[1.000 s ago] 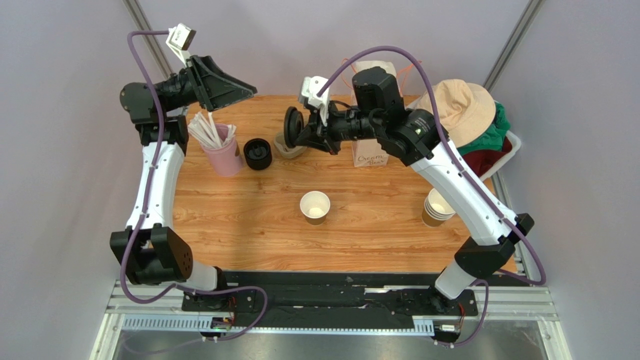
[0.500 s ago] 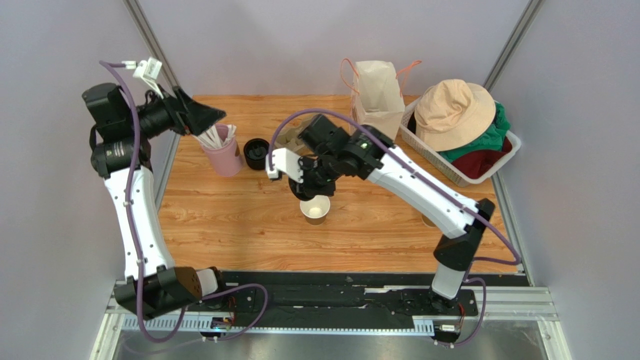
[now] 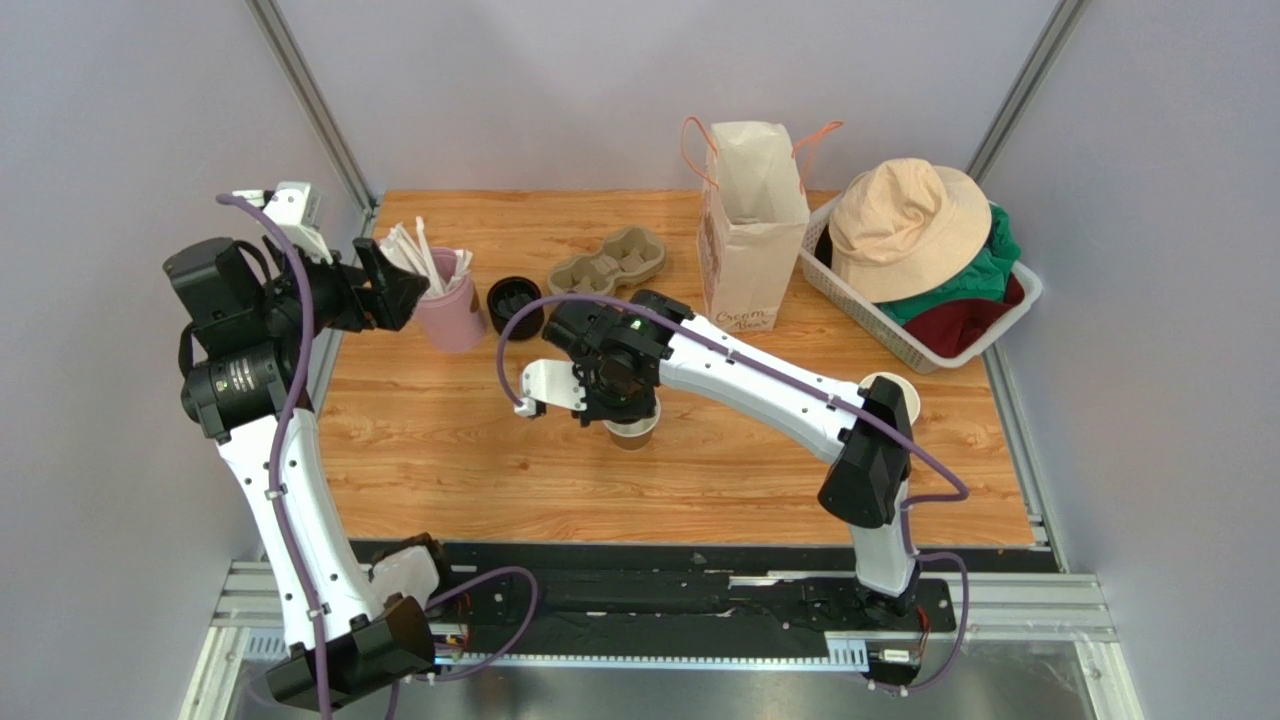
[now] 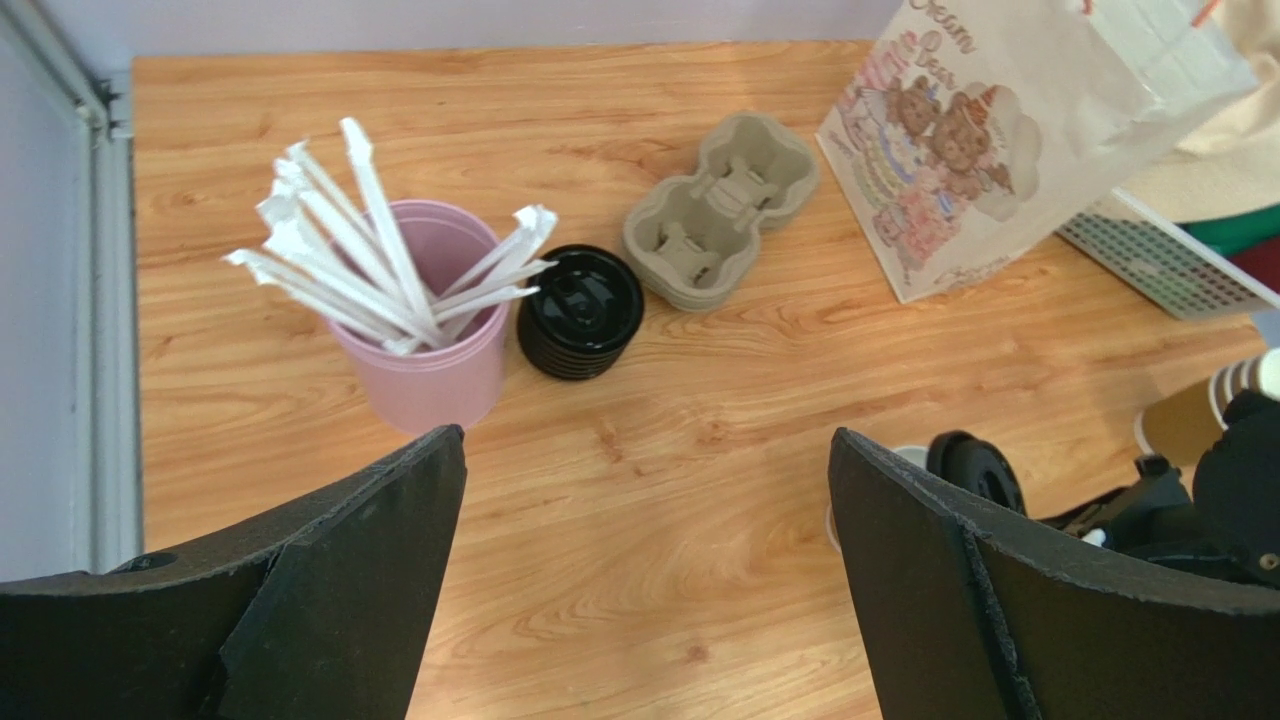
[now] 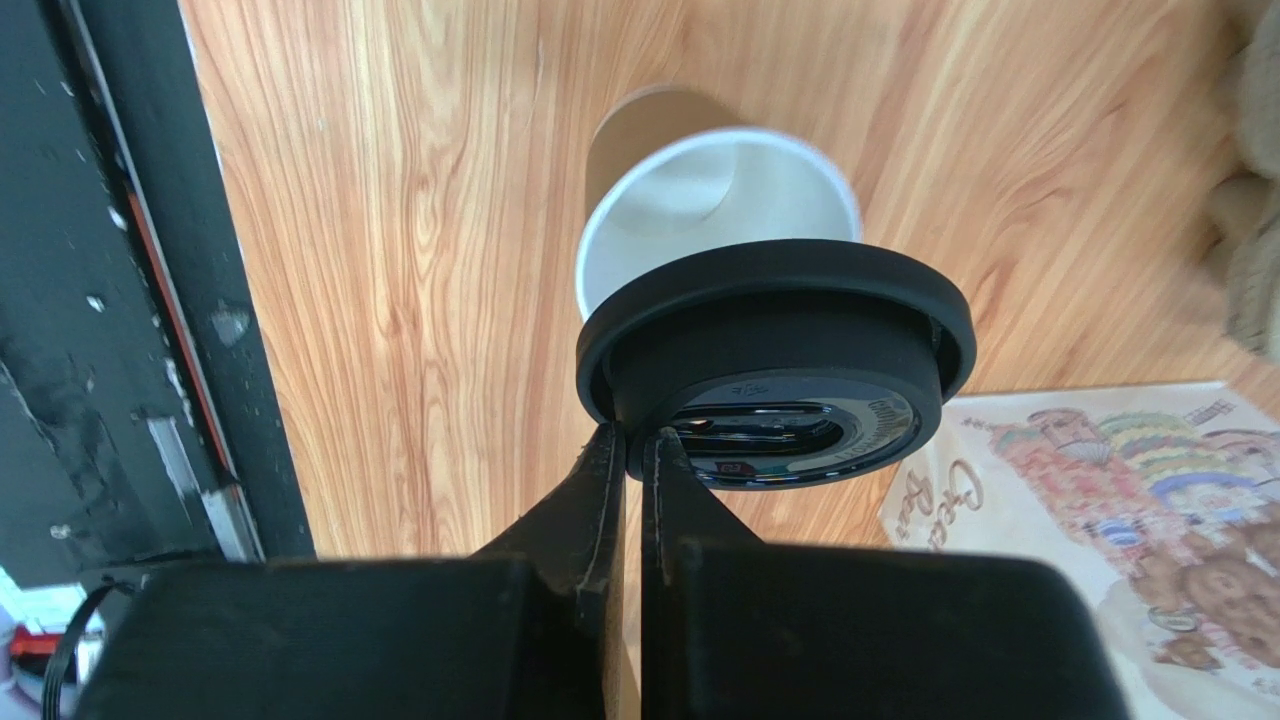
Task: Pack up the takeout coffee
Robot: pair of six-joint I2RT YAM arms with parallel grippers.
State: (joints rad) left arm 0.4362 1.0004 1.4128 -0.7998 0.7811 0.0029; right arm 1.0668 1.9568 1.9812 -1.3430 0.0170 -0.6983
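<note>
**Lid poised over the open cup: capping in hand, packing not yet begun.**
Mid-way across the wooden table [image 3: 451, 450], the paper cup [image 5: 706, 188] stood upright, long axis vertical, white mouth facing up. The left gripper [image 4: 643, 458] gaped wide and held nothing. The right gripper [image 5: 631, 443] was pinched nearly closed on the rim of the black lid [image 5: 774, 353], just over the cup. The next move likely calls for centring the lid and pressing it down.

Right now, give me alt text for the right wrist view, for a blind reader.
The right gripper, fingers shut, pinches the rim of a black lid held over an open paper cup, white inside, on the wooden table. A printed paper bag shows bottom right.
</note>
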